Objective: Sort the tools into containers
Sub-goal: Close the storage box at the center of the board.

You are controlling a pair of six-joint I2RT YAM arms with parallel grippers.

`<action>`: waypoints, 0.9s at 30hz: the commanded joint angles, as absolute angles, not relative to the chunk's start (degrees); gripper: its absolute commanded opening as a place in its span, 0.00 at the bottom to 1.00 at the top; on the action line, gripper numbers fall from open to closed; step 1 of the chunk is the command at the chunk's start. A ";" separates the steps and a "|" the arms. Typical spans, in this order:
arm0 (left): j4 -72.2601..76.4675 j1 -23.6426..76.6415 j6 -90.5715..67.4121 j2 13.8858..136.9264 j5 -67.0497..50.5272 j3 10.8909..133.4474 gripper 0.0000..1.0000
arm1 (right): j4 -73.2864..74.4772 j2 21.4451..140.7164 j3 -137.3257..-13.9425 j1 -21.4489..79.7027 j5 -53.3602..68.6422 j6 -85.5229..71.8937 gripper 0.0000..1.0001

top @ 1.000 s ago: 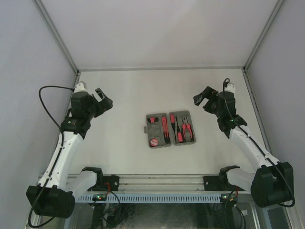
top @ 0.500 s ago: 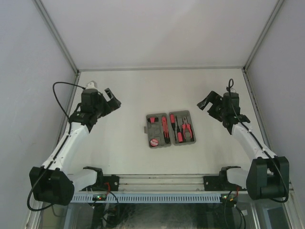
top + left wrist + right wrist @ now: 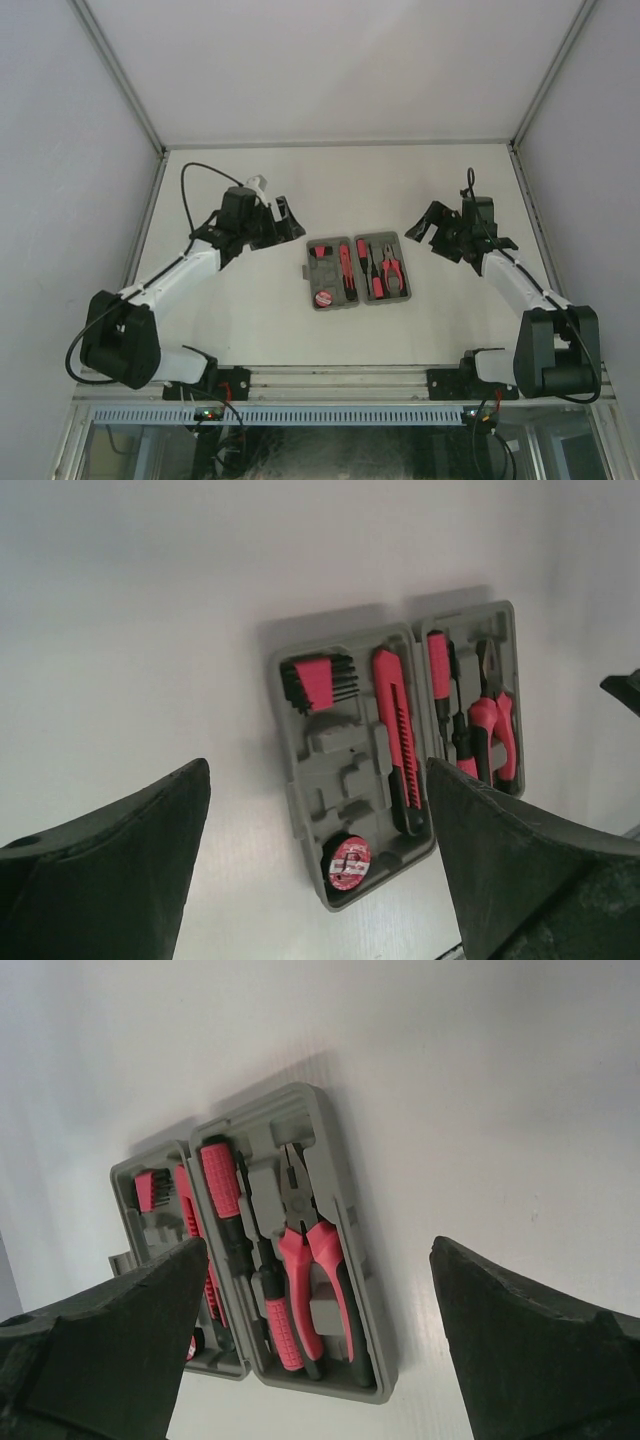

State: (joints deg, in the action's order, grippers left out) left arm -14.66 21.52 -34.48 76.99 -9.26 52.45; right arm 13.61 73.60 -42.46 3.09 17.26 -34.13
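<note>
Both arms have swung inward since the earlier frame, the left one furthest, so the left end effector [image 3: 289, 219] and right end effector [image 3: 424, 226] now flank the grey tool case [image 3: 357, 240], which lies open and flat at the middle of the table [image 3: 250, 330]. Each end effector has its fingers spread wide with nothing between them. In the top view the case sits at about 4 o'clock from the left end effector and 8 o'clock from the right, each arm nearer its own half. The hex key set [image 3: 318, 680], longer red-black tool [image 3: 397, 740] and a round red-faced piece [image 3: 349, 860] sit in the left half. The screwdriver [image 3: 222, 1182] and pliers [image 3: 312, 1260] sit in the right half. The tools' long axes run roughly 12 to 6. Some left-half recesses look empty, but no loose tool shows, so the sorting seems nearly done.
</note>
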 commanded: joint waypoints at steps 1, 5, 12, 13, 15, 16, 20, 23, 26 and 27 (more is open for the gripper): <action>-8.88 24.42 -36.00 79.51 -11.98 51.32 0.90 | 13.53 74.21 -42.65 2.99 18.28 -31.23 0.92; -6.94 24.61 -37.33 81.45 -12.99 49.86 0.86 | 13.82 74.59 -42.71 3.10 18.27 -30.66 0.91; -5.23 24.59 -36.98 83.57 -13.95 47.65 0.81 | 13.04 75.35 -42.71 3.22 19.08 -30.76 0.90; -4.89 24.60 -36.92 83.86 -14.52 47.36 0.80 | 13.00 75.51 -42.71 3.25 19.33 -30.78 0.89; -4.24 24.76 -37.09 84.35 -15.57 46.56 0.77 | 12.86 75.81 -42.65 3.47 19.35 -30.85 0.89; -3.84 24.89 -37.20 84.43 -16.02 46.07 0.76 | 12.78 75.99 -42.71 3.64 19.37 -30.87 0.89; -3.00 25.53 -37.18 84.57 -17.12 44.81 0.74 | 12.45 76.37 -42.66 4.16 19.37 -31.17 0.88; -2.86 26.21 -37.34 84.57 -17.14 43.79 0.73 | 12.36 76.59 -42.71 4.48 19.00 -31.18 0.88; -2.45 26.84 -38.00 84.63 -17.31 42.66 0.71 | 12.26 76.75 -42.71 4.57 18.90 -31.20 0.87; -2.17 27.02 -38.18 84.76 -17.27 42.37 0.70 | 12.23 76.85 -42.71 4.57 18.84 -31.15 0.87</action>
State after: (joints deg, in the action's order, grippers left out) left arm -4.89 26.09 -37.01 84.77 -15.81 43.99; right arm 14.31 76.64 -42.46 4.16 18.63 -32.12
